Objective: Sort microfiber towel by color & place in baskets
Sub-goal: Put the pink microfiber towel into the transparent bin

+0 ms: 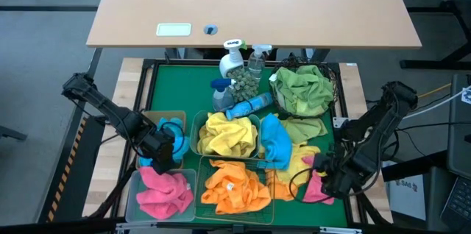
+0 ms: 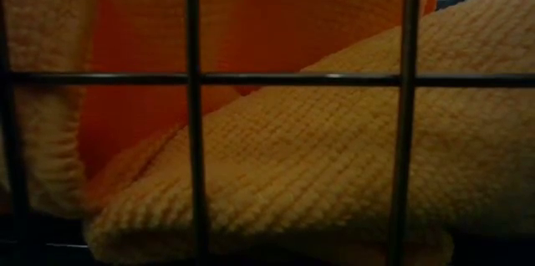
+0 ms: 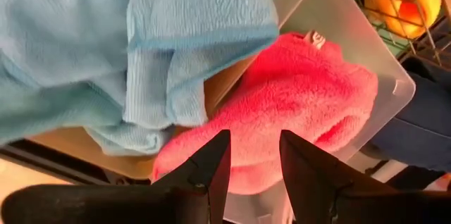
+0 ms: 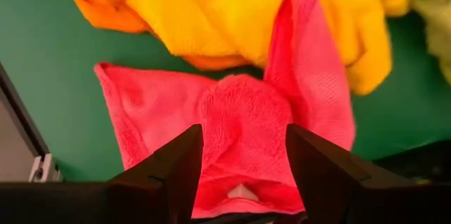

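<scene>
Right gripper (image 4: 243,164) hovers with fingers spread over a loose pink towel (image 4: 239,125) on the green mat (image 1: 173,87), near the table's right edge. It's soft, floppy stuff, so I'd pinch the raised fold in the middle. Its clear bin (image 1: 131,190) sits across the table past the orange basket; left gripper (image 3: 254,171) waits there, part open, empty

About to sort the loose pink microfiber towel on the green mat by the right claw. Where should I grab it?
Pinch the raised bunched fold at the middle of the pink microfiber towel, coming straight down; the right claw is open astride it, and the flat edges offer little to pinch.
</scene>
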Robot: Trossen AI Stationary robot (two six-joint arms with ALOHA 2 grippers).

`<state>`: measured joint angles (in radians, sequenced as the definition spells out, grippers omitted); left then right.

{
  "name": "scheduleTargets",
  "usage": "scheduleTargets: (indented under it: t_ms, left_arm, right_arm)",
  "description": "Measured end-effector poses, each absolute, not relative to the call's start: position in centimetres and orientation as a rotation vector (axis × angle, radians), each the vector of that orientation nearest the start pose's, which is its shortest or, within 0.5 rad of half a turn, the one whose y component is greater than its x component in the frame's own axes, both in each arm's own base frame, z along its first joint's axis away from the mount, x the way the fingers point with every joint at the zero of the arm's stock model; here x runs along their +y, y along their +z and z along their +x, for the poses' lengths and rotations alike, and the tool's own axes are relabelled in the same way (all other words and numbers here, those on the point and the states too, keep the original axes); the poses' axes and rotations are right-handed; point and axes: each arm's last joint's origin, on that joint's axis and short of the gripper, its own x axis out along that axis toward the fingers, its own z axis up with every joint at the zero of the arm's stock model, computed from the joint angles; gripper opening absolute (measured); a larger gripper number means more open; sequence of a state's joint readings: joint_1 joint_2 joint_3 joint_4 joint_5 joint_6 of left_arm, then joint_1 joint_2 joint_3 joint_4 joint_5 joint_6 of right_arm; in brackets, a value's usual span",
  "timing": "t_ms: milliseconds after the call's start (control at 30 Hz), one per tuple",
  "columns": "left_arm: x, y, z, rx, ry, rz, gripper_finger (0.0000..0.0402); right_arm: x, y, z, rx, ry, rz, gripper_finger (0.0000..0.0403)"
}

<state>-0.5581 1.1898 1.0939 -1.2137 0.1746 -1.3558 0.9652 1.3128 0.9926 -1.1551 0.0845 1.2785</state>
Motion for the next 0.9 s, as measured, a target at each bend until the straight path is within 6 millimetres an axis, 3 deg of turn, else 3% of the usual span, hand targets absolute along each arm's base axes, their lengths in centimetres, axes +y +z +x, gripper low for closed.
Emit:
scheduleTargets:
  t_ms: [167,633,900]
  left_arm:
    - [-11.3,29.5,16.0,1.426,0.334,-0.853,0.0117]
    - [-12.3,30.4,17.8,1.100,0.264,-0.871,0.0117]
    - [-12.2,30.4,17.9,1.034,0.307,-0.847,0.0117]
  right_arm:
    - [17.8,22.8,12.1,1.433,-0.182,0.315,0.0204]
    - [17.5,19.2,11.9,1.441,-0.174,0.339,0.0204]
    - [18.1,15.8,12.3,1.469,-0.221,0.293,0.0204]
